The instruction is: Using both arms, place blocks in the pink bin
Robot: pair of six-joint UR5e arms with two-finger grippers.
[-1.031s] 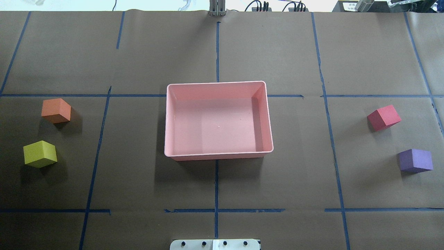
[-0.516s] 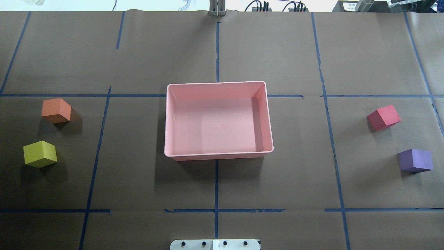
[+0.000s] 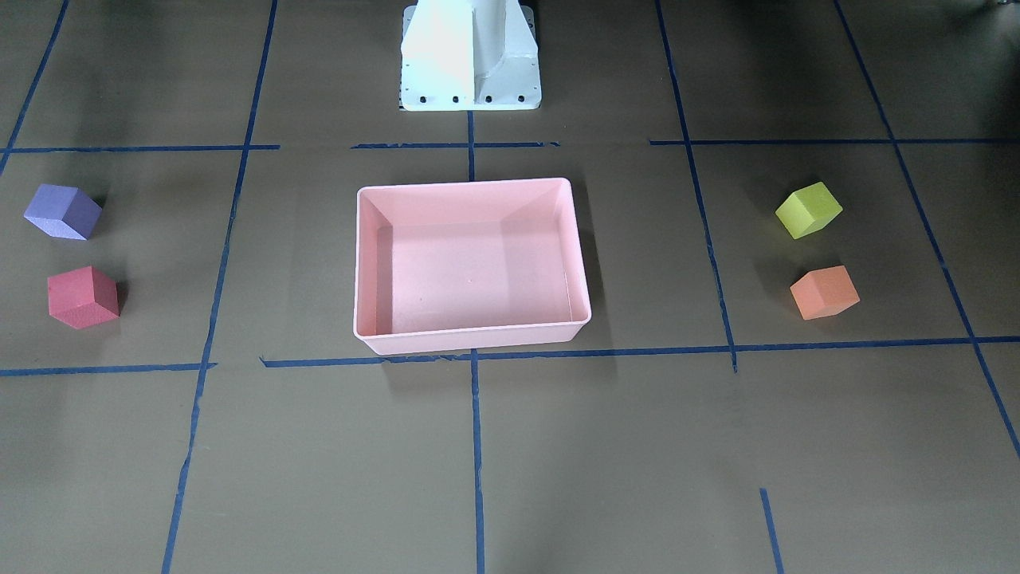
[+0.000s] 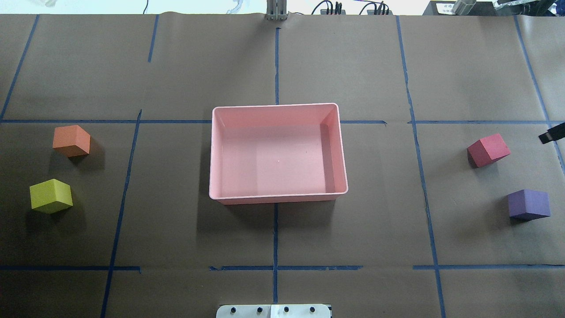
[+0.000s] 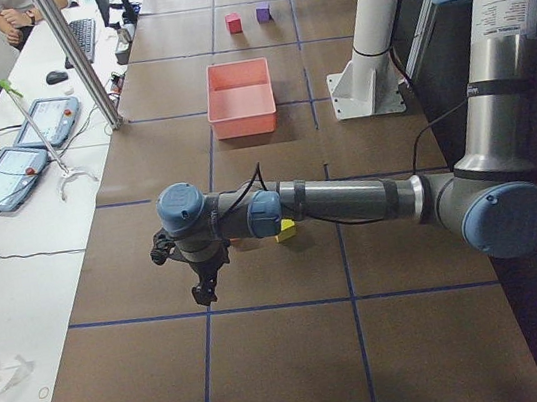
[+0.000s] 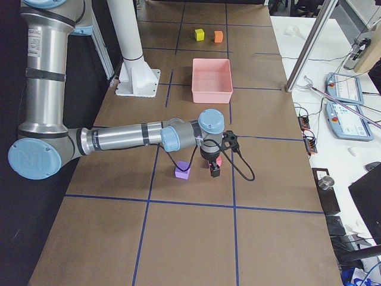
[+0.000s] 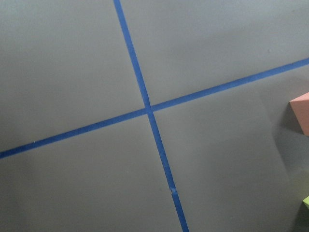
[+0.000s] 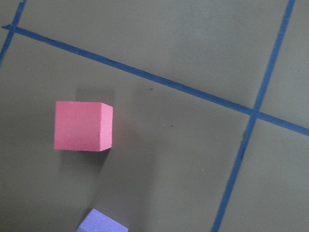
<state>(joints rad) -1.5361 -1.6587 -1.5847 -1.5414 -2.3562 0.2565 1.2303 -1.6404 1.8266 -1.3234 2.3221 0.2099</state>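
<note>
The pink bin (image 4: 278, 106) stands empty at the table's middle, also in the front view (image 3: 466, 182). The orange block (image 4: 70, 140) and yellow-green block (image 4: 50, 196) lie at the left. The red block (image 4: 488, 150) and purple block (image 4: 528, 204) lie at the right. A black tip of my right gripper (image 4: 551, 134) shows at the right edge, apart from the red block. In the right view the right gripper (image 6: 214, 171) hangs beside the red block; I cannot tell whether it is open or shut. My left gripper (image 5: 204, 291) shows only in the left view, near the yellow-green block (image 5: 285, 230); I cannot tell its state.
The white robot base (image 3: 470, 56) stands in front of the bin, at the near edge. Blue tape lines (image 4: 276, 234) cross the brown table. A side bench with tablets (image 5: 28, 146), a metal post (image 5: 75, 58) and operators lie beyond the far edge.
A black tip of the right gripper has come into the overhead view at the right edge. The blocks and the bin have not moved.
</note>
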